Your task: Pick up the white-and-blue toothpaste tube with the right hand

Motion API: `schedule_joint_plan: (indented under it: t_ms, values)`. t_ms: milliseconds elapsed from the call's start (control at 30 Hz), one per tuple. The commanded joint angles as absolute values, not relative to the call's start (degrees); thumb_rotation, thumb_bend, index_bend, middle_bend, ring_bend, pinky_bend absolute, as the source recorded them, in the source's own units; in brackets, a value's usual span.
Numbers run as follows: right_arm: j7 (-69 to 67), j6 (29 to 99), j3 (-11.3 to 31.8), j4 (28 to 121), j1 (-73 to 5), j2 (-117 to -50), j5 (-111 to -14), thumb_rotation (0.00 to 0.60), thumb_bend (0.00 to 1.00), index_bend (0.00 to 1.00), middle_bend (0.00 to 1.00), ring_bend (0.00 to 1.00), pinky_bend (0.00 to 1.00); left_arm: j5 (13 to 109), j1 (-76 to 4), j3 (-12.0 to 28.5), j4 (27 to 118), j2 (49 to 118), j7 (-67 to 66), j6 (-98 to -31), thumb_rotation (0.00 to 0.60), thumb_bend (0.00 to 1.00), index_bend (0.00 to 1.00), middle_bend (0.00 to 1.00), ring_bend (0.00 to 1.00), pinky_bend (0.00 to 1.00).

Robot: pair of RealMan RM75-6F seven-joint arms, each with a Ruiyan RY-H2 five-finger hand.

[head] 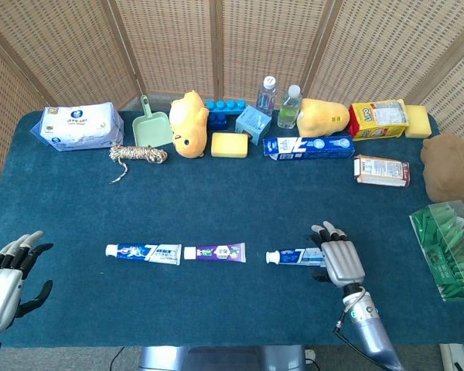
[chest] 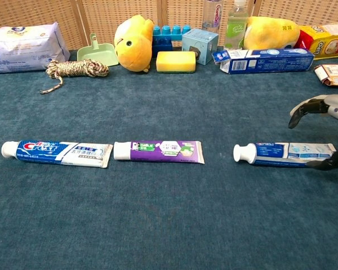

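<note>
Head view: my right hand point(head: 339, 256), fingers spread, covers the toothpaste tube's point(head: 292, 256) tail end; bare table point(head: 294, 201) beyond; contact unclear.

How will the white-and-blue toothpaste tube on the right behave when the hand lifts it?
The white-and-blue toothpaste tube lies flat with a crimped tail, so it probably will not roll. Its body looks soft and may bend if gripped at one end. The right hand is over the tail; the cap end may sag.
</note>
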State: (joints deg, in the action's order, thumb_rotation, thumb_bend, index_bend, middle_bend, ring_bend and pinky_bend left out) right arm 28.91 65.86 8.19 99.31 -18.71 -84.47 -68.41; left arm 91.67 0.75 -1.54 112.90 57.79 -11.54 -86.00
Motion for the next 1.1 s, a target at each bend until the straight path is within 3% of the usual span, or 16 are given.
schedule_joint_plan:
  t_ms: [33,1100]
  values:
    - [30.1,64.9,8.4,98.6,-19.8,-85.3,-66.3,0.600,0.21,0.30,0.19,0.06,0.18,91.6,0.6,-1.6,112.9,57.9,-11.6,-85.8,0.600,0.35,0.18,0.10,0.09,0.12]
    - [36.5,62.9,7.4,98.4,-25.6,-84.5,-54.5,0.599,0.29,0.38,0.21,0.07,0.18,90.8,0.0,-2.1,112.7,58.7,-12.0,-85.5,0.600,0.35,0.17,0.08,0.07,0.12]
